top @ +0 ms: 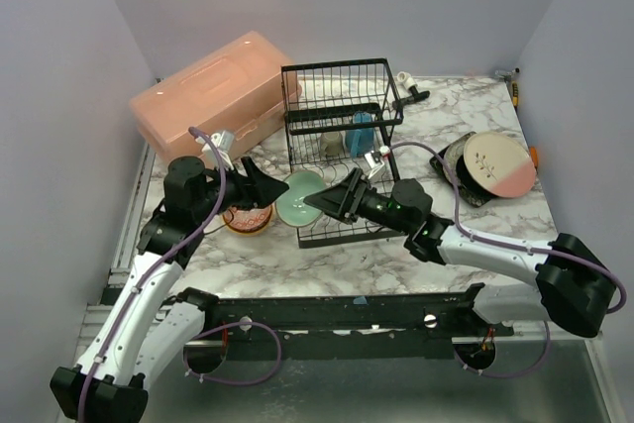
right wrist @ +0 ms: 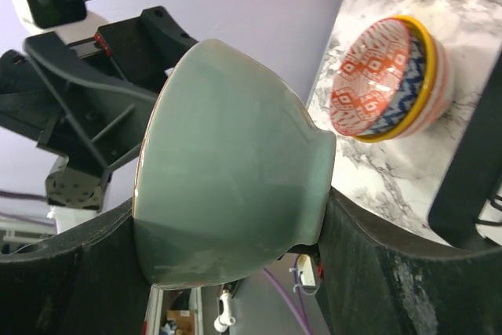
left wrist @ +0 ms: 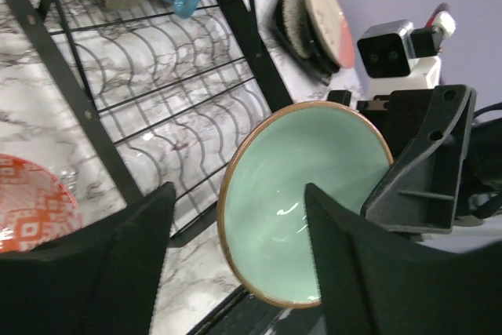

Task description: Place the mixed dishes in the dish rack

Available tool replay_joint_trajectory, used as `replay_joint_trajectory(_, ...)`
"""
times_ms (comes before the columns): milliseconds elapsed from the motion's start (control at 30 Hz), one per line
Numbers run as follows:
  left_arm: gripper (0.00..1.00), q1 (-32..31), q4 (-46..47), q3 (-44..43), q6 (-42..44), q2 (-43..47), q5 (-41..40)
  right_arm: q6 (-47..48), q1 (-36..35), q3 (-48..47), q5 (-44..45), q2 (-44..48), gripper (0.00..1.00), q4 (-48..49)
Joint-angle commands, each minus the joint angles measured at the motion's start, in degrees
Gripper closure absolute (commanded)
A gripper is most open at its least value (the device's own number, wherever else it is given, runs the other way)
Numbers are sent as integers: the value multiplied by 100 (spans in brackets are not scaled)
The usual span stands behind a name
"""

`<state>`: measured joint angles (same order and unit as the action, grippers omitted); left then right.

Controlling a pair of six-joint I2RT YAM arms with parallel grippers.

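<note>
Mint-green bowl (top: 300,197) is off the table at the front-left corner of the dish rack (top: 337,111), between both arms. Right gripper (right wrist: 231,217) is closed across its outer wall, with both fingers on it. Left gripper (left wrist: 239,202) has its jaws spread and looks into the bowl, no contact that I can see.

The bowl is roughly upright: mouth up, tilted toward the left arm, foot down. Its axis runs more up and down than horizontal. The curved slots of the lower tier lie just beyond it. The right arm is the nearer one and the only one holding, so I'd say placing falls to it.
</note>
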<state>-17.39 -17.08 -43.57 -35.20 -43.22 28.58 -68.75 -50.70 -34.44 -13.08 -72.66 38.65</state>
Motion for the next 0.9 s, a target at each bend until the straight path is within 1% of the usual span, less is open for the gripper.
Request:
replay_joint_trajectory(0,25,-11,-612,-150,408,274,-489,-111,29,129,575,341,100,20)
replay_joint_trajectory(133,10,-10,-1045,-286,881,629,-851,285,354,159,777,614,100,-738)
replay_joint_trajectory(200,5,-10,-1213,-310,1129,803,-1097,688,584,122,937,769,100,-1251)
replay_joint_trajectory(267,2,-10,-1329,-285,1330,934,-1347,1175,784,-40,1252,880,100,-2022)
replay_joint_trajectory(333,1,-10,-1434,-260,1512,1022,-1551,1679,938,-176,1810,991,100,-2727)
replay_joint_trajectory(500,1,-10,-1444,-179,1691,1143,-1825,2953,1054,-593,3031,1100,100,-3846)
replay_joint_trajectory(633,1,-10,-1271,-111,1778,1195,-1827,3718,1053,-879,3472,910,100,-4201)
replay_joint_trajectory(867,1,-11,-1235,-82,1841,1197,-1786,4346,1062,-1152,4218,398,100,-4221)
